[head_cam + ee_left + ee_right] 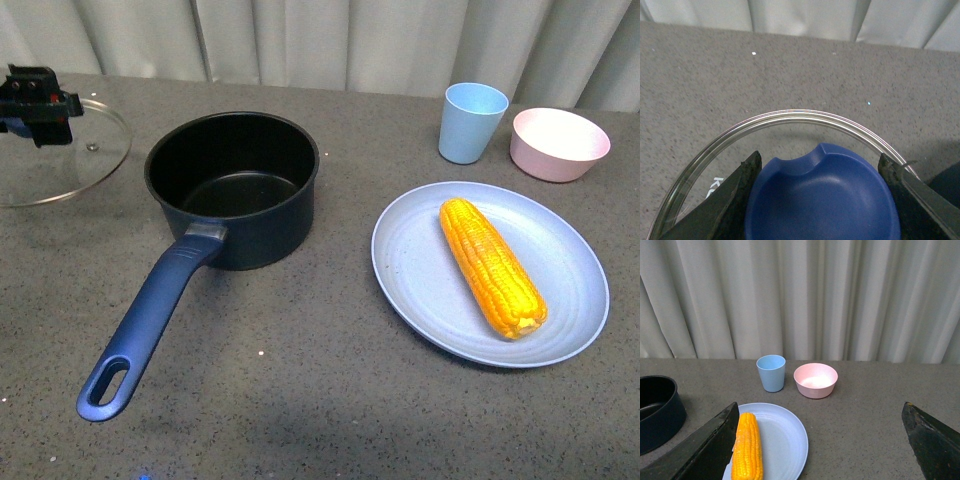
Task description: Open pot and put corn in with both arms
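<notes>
Right of the pot (232, 190), the corn (492, 265) lies on a smooth blue plate (420, 270). It is round and bumpy, so it could roll or slip from a loose pinch. The right jaws gape wide, holding nothing. Left of the pot, the left jaws squeeze the blue knob (825, 200) of the round glass lid (60, 165). The pot is open, dark and shiny inside.
</notes>
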You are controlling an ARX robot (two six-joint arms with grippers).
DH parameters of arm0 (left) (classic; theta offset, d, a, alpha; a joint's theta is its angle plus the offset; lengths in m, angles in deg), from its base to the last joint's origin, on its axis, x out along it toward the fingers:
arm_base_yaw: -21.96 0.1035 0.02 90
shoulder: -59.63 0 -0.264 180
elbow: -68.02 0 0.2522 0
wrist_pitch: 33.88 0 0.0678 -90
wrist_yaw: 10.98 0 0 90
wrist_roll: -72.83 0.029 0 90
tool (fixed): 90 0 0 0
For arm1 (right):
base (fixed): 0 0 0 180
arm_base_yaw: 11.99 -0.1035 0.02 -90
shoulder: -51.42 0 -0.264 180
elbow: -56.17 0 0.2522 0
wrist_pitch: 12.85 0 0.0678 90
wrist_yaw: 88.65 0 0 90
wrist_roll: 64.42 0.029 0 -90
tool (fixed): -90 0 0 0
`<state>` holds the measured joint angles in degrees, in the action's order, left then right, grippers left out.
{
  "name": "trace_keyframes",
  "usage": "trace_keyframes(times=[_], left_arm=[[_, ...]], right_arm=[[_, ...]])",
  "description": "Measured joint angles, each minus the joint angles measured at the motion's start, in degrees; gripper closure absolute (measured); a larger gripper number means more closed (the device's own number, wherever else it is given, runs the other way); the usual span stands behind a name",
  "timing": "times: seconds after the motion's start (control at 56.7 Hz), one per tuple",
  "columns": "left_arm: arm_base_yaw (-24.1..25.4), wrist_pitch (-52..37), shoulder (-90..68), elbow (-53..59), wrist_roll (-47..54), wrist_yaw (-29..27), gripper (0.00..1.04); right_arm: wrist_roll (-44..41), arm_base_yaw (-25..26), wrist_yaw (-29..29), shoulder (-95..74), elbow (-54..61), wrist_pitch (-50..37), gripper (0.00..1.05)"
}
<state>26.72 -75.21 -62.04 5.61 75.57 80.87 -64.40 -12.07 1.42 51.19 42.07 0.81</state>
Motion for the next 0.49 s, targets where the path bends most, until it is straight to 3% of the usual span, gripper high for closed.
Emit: trace_keyframes(times=[0.494], left_arm=[[-0.1, -0.4, -7.3, -0.7, -2.1, 0.3, 0.42]], right_arm=[[0.0, 0.0, 0.0, 0.0, 0.0, 0.0, 0.09]])
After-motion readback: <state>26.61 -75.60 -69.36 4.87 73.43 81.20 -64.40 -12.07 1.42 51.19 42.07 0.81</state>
